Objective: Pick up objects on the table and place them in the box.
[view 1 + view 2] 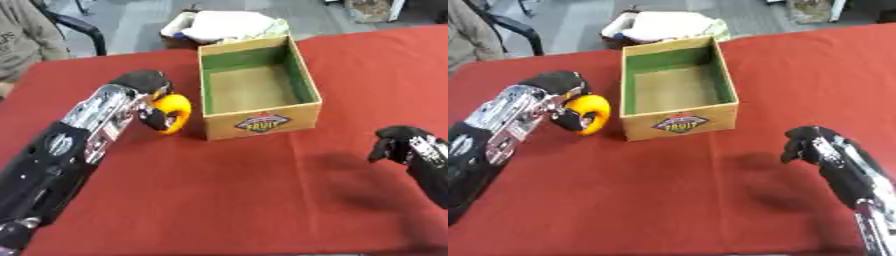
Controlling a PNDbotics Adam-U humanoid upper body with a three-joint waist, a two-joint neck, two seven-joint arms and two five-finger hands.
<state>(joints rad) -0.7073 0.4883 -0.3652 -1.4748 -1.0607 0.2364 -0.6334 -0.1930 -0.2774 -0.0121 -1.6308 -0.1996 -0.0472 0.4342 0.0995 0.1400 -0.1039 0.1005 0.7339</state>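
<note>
Red cloth covers the table (227,200), and on it, toward twelve o'clock of centre, stands the cardboard box (261,121), open-topped, green along its inner walls, its brown floor showing nothing inside; a fruit label faces the robot. At about nine o'clock of the box, just beside its near left corner, the left hand (149,100) has its fingers curled round a yellow-orange object (178,112), rounded and perhaps ring-shaped, though its exact kind is hard to tell; whether it is lifted off the cloth or resting on it cannot be judged. The right hand (805,143) hangs at roughly four o'clock of the box, well apart from it, fingers curled under and holding nothing. The step in hand looks to be carrying the object into the box; to do it well, the left hand should rise until the object clears the near left wall, then travel toward two o'clock until it sits over the middle of the floor, not over the rim; only then should the fingers relax; a low or early move risks nudging the light box askew or dropping the object outside.
</note>
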